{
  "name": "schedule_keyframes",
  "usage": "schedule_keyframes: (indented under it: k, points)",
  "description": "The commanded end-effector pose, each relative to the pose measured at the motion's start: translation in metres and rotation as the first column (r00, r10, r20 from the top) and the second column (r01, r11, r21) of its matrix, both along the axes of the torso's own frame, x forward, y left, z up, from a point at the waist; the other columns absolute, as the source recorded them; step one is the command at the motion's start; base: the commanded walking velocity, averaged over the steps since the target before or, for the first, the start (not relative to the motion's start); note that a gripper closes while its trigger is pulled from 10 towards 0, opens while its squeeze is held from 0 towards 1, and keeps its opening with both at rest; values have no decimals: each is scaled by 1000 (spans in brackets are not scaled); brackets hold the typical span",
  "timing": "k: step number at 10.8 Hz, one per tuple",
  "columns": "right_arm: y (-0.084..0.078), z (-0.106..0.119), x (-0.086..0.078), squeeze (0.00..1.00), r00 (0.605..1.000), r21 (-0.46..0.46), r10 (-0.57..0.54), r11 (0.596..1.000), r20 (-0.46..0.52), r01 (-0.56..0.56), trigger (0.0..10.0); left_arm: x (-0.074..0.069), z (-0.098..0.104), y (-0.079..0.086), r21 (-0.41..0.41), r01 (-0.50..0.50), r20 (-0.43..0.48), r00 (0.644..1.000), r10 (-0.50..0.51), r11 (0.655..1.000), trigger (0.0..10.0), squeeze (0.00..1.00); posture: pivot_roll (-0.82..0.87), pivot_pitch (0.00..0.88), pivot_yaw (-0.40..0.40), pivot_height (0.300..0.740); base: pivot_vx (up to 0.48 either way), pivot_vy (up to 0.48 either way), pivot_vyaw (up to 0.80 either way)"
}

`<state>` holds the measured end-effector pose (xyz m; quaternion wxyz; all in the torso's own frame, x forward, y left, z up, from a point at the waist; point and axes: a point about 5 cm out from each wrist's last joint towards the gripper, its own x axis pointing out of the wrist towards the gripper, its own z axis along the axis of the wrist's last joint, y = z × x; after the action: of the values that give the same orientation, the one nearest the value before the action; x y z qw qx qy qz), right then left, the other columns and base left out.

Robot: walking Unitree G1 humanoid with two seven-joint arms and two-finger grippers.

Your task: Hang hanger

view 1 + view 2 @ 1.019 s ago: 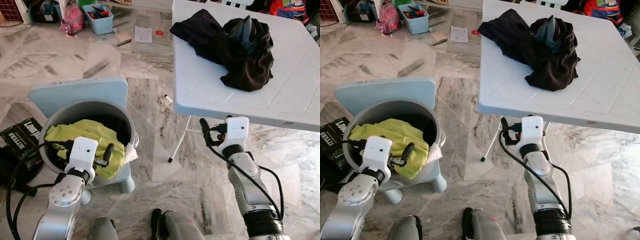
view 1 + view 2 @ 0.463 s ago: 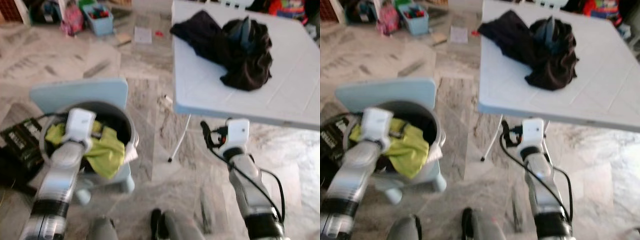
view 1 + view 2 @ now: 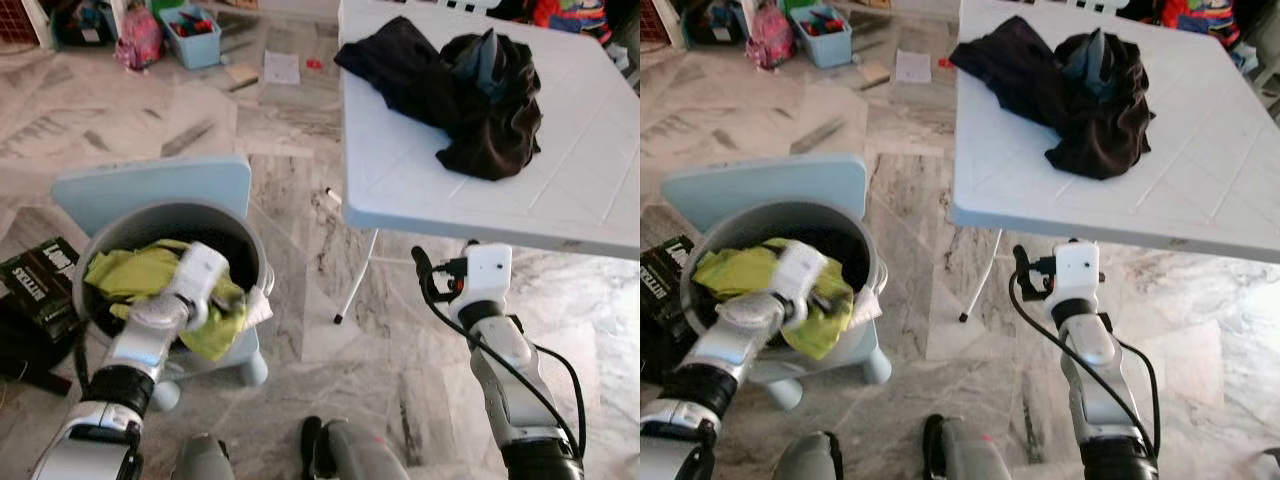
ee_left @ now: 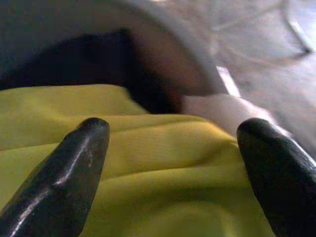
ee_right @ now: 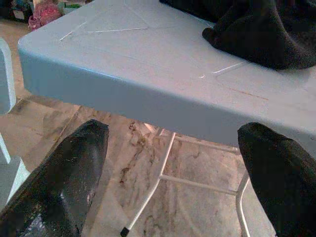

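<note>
the left gripper is down inside the grey bucket, with its two black fingers spread wide apart just over the yellow-green cloth that lies on top of the dark clothes in the bucket. nothing is between the fingers. the bucket stands on a light blue stool on the marble floor. a piece of white paper sticks out at the bucket's rim, beside the cloth. the right gripper hangs in the air just under the near edge of the white folding table, its fingers also wide open and holding nothing. on the table lies a heap of dark clothes with something grey-blue showing on top; i cannot tell if it is a hanger, and i cannot make out a hanger elsewhere. a black box lies on the floor next to the stool, and farther away stand a blue bin and a pink bag.
</note>
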<state>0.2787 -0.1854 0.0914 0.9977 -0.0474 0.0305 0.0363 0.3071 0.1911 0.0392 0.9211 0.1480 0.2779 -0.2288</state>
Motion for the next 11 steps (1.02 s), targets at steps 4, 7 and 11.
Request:
schedule_keyframes:
  k: [4,7,11]
  points:
    - [-1,2,-1,0,1000,-16,0,1000,-4,0,10000,-16,-21,15,52,40,-107,994,-34,998,0,0,-75,133,-124,740,0,0,0]
    - [1,0,-1,0,1000,-18,2,1000,-12,-2,10000,-14,-20,33,106,-29,-78,996,37,994,0,0,-70,130,-124,740,0,0,0]
    - [4,0,3,0,1000,-14,6,1000,-11,-7,10000,-18,-21,46,123,-99,-51,993,105,987,0,0,-55,124,-125,740,0,0,0]
